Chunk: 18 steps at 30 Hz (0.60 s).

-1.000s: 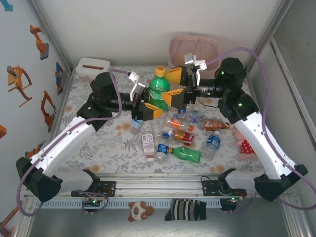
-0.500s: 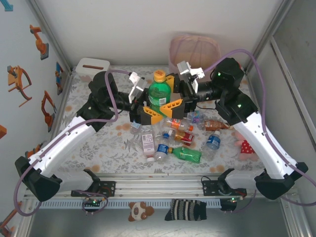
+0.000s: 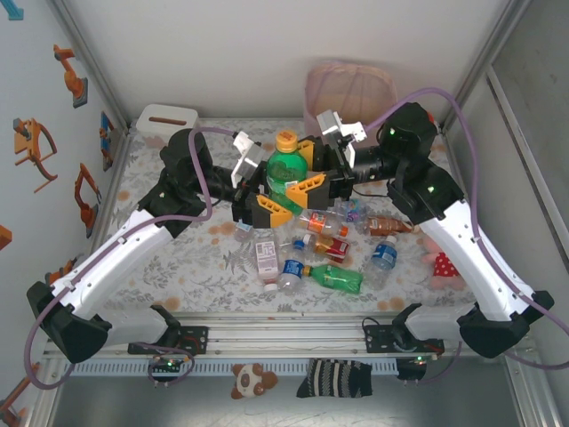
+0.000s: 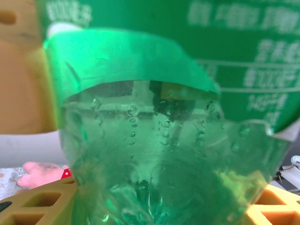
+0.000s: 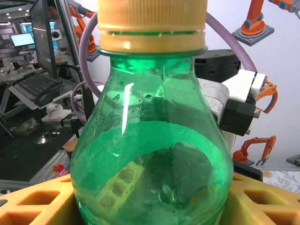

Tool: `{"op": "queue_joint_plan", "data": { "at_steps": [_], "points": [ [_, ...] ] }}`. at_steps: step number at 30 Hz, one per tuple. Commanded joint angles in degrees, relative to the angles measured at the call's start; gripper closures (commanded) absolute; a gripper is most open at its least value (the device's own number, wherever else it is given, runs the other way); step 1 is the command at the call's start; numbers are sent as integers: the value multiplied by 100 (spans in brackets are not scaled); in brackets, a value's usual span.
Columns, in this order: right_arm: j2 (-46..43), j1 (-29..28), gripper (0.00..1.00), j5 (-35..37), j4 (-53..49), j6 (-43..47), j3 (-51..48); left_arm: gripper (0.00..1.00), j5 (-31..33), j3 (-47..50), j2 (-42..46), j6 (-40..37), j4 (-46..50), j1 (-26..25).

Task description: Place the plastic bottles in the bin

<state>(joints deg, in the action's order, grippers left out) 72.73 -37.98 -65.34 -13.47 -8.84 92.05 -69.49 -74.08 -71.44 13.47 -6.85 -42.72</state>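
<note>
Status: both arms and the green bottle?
Left fingers clamped on green bottle, upright above the table. Right fingers either side of it, grip unclear. Bin behind them, not yet reached.

I worked in a robotics lab. Nearby stood a monitor (image 5: 21,40), a keyboard (image 5: 35,86) and robot-arm pictures (image 5: 255,21) on the wall.

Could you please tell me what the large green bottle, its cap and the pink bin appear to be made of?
The large green bottle: thin, glossy, see-through green plastic, judging by the bright streaks and the shapes showing through. Its cap: opaque yellow-orange plastic, duller, finely ribbed. The bin: probably pale pink plastic; too far off to judge its finish.
</note>
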Motion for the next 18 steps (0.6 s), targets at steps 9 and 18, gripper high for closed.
{"op": "queue_joint_plan", "data": {
  "at_steps": [9, 18],
  "points": [
    [-3, -103, 46, -181, -125, 116, 226, 50, 117, -140, 116, -170, 80, 0],
    [61, -47, 46, 607, -803, 557, 562, 26, 1205, 50, 601, -1067, 1235, 14]
  ]
}}
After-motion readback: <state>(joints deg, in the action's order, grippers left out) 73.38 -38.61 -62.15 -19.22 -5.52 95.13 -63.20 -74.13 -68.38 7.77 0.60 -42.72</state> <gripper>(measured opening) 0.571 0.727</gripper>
